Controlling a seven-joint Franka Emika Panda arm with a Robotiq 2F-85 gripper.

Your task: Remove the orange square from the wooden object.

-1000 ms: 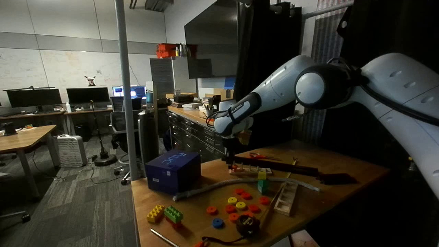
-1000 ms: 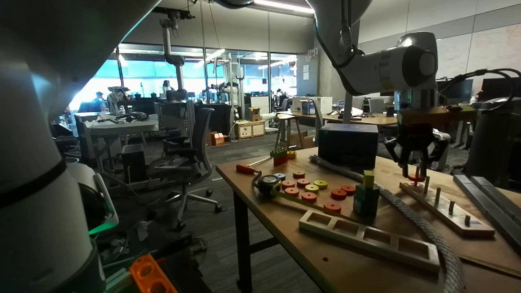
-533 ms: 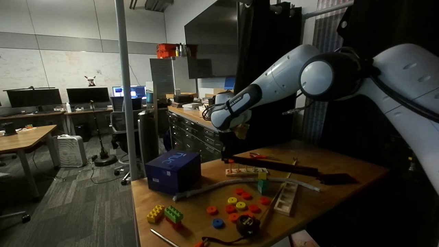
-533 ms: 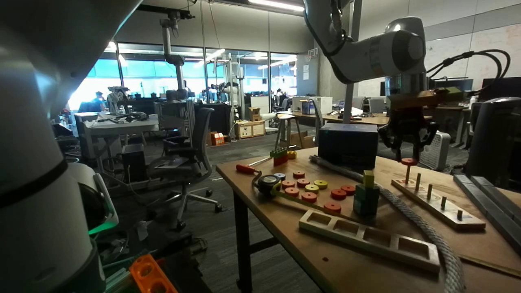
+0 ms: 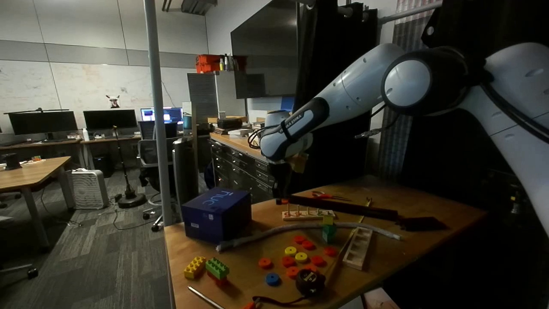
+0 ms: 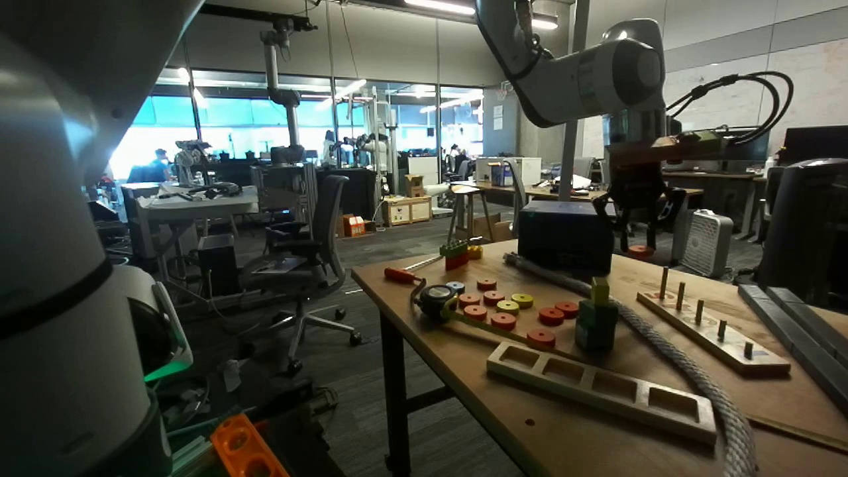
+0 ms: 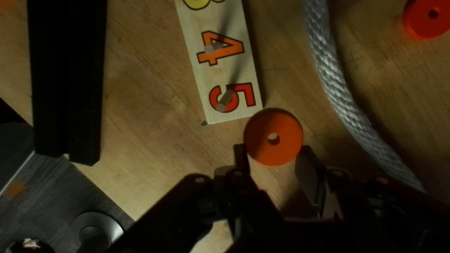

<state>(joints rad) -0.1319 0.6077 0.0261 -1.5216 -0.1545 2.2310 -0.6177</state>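
Note:
My gripper is shut on a round orange disc, with a finger on each side of it; I see no orange square. In an exterior view the gripper holds the disc in the air, apart from the pegs, just off the tall-peg end of the wooden object. This pale board lies flat on the table, with several bare pegs of falling height. In the wrist view the board shows printed numbers 4 and 5; its far end is cut off.
A braided rope lies beside the board, and dark bars lie on its other side. A green and yellow block stack, loose discs and a slatted rack are nearby. A blue box stands on the table.
The gripper has risen with the disc. The disc was on the tallest peg, then at its top, and is now off it and to the side. The board has shifted slightly.

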